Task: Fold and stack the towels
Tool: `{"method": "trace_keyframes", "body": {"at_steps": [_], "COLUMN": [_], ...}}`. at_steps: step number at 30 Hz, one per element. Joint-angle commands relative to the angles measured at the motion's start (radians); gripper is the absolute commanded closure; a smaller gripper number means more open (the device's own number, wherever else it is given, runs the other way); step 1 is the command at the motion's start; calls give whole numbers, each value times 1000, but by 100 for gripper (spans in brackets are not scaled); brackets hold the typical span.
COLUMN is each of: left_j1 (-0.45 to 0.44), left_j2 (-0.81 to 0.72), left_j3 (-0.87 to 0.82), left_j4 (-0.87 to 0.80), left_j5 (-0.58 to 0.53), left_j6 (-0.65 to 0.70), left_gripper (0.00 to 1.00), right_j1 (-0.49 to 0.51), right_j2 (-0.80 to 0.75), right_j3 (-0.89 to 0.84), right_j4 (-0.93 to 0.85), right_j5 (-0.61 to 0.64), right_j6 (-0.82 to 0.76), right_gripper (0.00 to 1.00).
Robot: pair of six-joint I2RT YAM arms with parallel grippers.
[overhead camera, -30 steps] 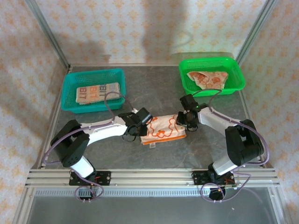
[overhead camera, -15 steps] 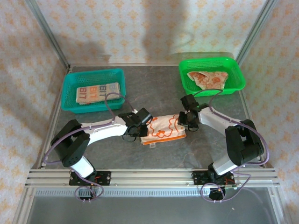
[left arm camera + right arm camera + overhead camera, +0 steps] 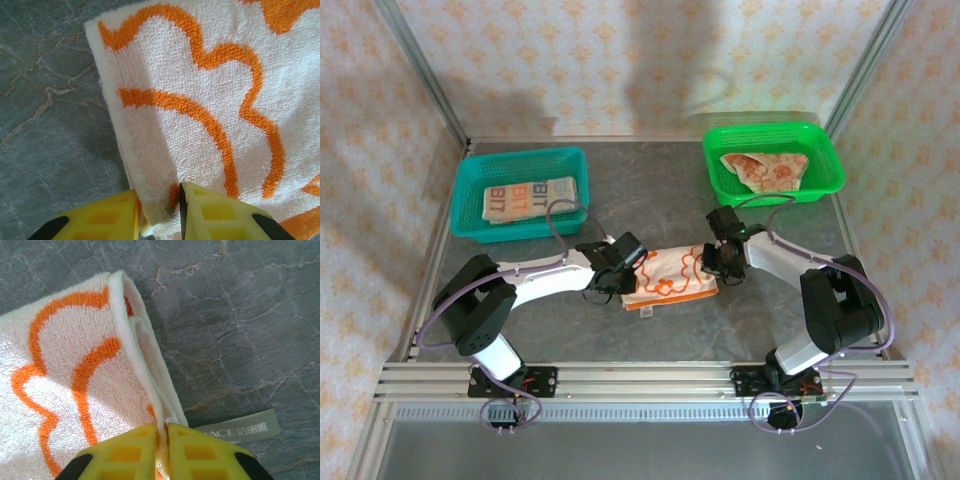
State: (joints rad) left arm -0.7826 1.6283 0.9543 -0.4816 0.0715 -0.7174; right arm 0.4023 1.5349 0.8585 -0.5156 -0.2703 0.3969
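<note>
Folded towel (image 3: 670,277) lies mid-table between the two arms; terry loop pile, cream side up with curved orange outline prints, an orange strip showing along its near edge; rough rectangle, long axis running left-right in the top view, right end tilted slightly toward the far side; layers visible at the fold on the right wrist view, where the towel (image 3: 75,390) shows a rounded, doubled edge; a grey woven label (image 3: 240,426) with lettering sticks out flat onto the stone beside it; left gripper (image 3: 159,200) is clamped on the towel (image 3: 215,100) at its left end, yellow ribbed fingers (image 3: 215,212) pinching a corner of the fabric; right gripper (image 3: 162,432) is pinched on the right end, fingers nearly together with the folded edge between them; table (image 3: 650,190) is dark grey, marbled with pale veins, matte; green basket (image 3: 825,150), perforated plastic, rectangular, sits far right; I see one crumpled towel (image 3: 765,170) in it, unfolded, cream and orange, bunched with a corner poking up; teal basket (image 3: 470,170), same perforated type, sits far left; it holds a folded cloth (image 3: 528,198), flat and neat, pale with orange block lettering on top, long side running along the basket's length; I can't tell how many layers it has; both baskets well apart from the towel being held.
</note>
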Motion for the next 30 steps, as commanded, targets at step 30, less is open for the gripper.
{"method": "trace_keyframes", "body": {"at_steps": [30], "left_j1": [-78], "left_j2": [-248], "left_j3": [-111], "left_j4": [-45], "left_j5": [28], "left_j6": [-209], "left_gripper": [99], "right_j1": [-5], "right_j2": [-181], "right_j3": [18], "right_j4": [-267], "right_j5": [55], "right_j6": [56], "right_gripper": [100]}}
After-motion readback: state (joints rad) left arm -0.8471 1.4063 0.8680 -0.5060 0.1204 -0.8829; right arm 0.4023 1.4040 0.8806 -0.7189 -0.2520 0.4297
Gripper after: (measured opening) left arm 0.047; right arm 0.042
